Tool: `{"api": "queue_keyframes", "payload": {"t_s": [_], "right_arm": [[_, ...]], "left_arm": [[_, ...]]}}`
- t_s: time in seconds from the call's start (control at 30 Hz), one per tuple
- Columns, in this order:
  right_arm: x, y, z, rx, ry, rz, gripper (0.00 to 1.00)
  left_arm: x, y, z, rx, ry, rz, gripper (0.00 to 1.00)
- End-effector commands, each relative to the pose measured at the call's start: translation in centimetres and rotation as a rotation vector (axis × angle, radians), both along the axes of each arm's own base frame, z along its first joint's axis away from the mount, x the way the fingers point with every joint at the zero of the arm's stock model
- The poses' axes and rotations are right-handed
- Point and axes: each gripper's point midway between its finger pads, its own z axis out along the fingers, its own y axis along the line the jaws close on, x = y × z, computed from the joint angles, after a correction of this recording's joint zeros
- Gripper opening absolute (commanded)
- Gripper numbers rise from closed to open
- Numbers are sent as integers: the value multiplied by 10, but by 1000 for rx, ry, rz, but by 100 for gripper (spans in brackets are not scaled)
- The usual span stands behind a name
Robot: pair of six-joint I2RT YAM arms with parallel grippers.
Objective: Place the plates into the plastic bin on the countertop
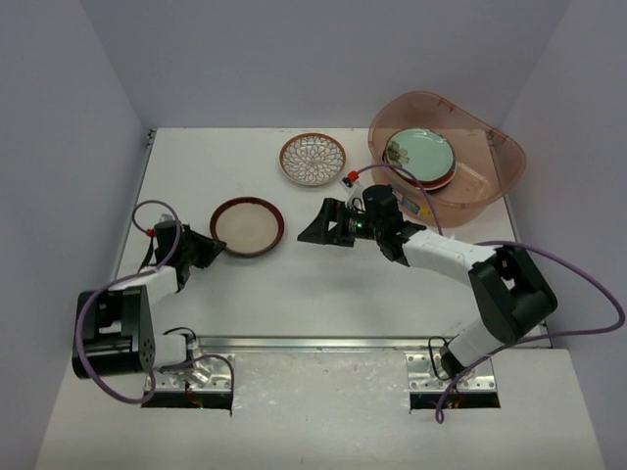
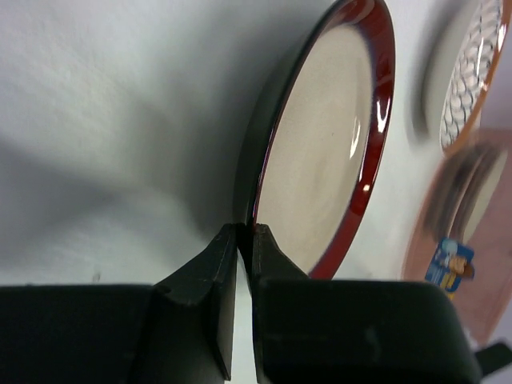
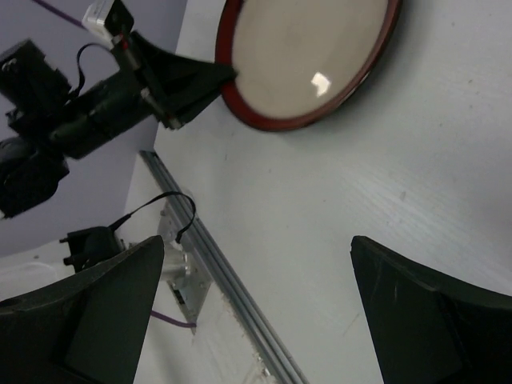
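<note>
The left gripper (image 1: 214,247) is pressed together on the near-left rim of the dark-rimmed cream plate (image 1: 247,226); in the left wrist view its two black fingers (image 2: 200,288) pinch that rim between their tips, one on the dark underside and one on the glossy red-brown upper edge. The right gripper (image 1: 318,227) is spread wide and holds nothing, its fingers (image 3: 104,312) framing bare white countertop (image 1: 323,284) from above, just right of the same plate and apart from it. The pinched plate sits left of centre on the countertop, between the two grippers, and whether its held edge is off the surface cannot be told. It is round and shallow, with a plain cream centre that catches a highlight. Behind it, near the far edge, lies the brown lattice plate (image 1: 313,159), flat and untouched. The plastic bin (image 1: 490,127), translucent pinkish-orange with a small blue label (image 2: 448,268) on its wall, stands in the far right corner, well apart from the left gripper and just behind the right arm's wrist; inside it a mint green plate (image 1: 421,152) tops a stack of other plates. A metal rail (image 1: 313,343) runs along the countertop's front edge
</note>
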Motion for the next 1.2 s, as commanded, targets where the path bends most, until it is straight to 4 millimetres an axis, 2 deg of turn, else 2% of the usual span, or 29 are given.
{"api": "queue_keyframes", "payload": {"t_s": [0.0, 0.03, 0.1, 0.27, 0.47, 0.6, 0.7, 0.77, 0.83, 0.87, 0.93, 1.0, 1.1, 1.17], "right_arm": [[17, -3, -16, -134, -35, 59, 99], [26, -3, -21, -162, -41, 70, 99], [26, -4, -32, -192, 0, 106, 99], [27, -9, -41, -165, 35, 149, 99], [15, 1, -25, -69, 7, 247, 97], [13, 3, -24, -48, 15, 261, 95], [15, 5, -24, -34, 26, 263, 90], [18, 6, -18, 6, 31, 257, 84], [22, 6, -11, 30, 21, 235, 75], [24, 5, -8, 41, 16, 224, 64], [29, -1, 6, 77, 12, 182, 22], [28, -7, 14, 106, 0, 153, 0], [28, -18, 31, 164, -12, 117, 0], [31, -29, 44, 224, 13, 76, 0]], "left_arm": [[3, -30, 74, -7, -349, -174, 0], [-5, -42, 88, -21, -415, -236, 0], [-24, -55, 86, -47, -448, -302, 0], [-50, -75, 97, -81, -557, -409, 0], [-61, -90, 107, -128, -591, -495, 0], [-63, -97, 117, -143, -615, -533, 0], [-65, -105, 126, -157, -644, -581, 0], [-67, -114, 132, -170, -660, -628, 0], [-69, -122, 135, -165, -674, -666, 0], [-70, -125, 136, -163, -679, -682, 0], [-70, -127, 135, -168, -679, -698, 0], [-69, -128, 136, -169, -681, -704, 0], [-61, -125, 143, -141, -687, -691, 37], [-47, -115, 144, -81, -660, -626, 66]]}}
